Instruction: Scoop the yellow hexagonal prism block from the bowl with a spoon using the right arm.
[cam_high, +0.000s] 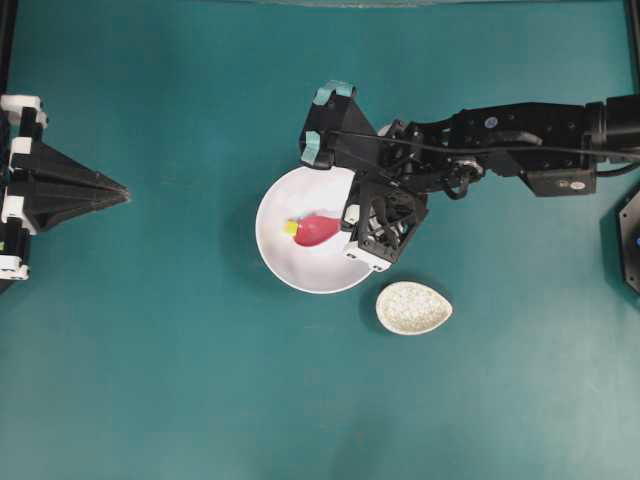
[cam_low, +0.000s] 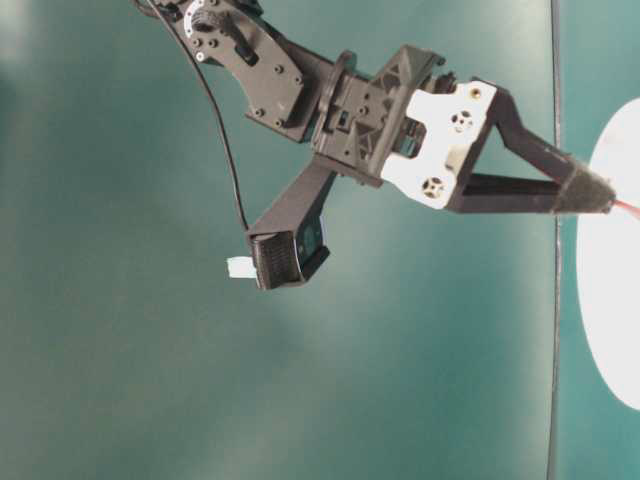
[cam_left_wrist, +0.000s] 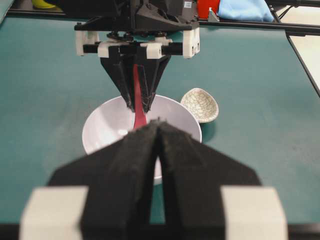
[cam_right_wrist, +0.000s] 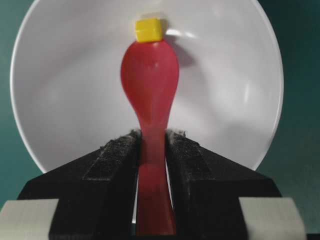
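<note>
The white bowl (cam_high: 300, 272) (cam_right_wrist: 65, 100) (cam_left_wrist: 102, 130) sits mid-table. Inside it lies the yellow hexagonal prism block (cam_high: 291, 228) (cam_right_wrist: 148, 30), right at the front tip of the pink-red spoon (cam_high: 318, 230) (cam_right_wrist: 150, 85). The spoon's scoop rests low in the bowl, hollow side up and empty. My right gripper (cam_right_wrist: 152, 137) (cam_high: 346, 222) (cam_low: 600, 195) is shut on the spoon's handle, at the bowl's right side. Far to the left, my left gripper (cam_high: 122, 190) (cam_left_wrist: 159, 126) is shut on nothing and points toward the bowl.
A small speckled teardrop-shaped spoon rest (cam_high: 414, 307) (cam_left_wrist: 200, 104) lies just to the lower right of the bowl, close to the right wrist. Teal table surface surrounds everything. The right arm (cam_high: 520, 140) stretches in from the right edge.
</note>
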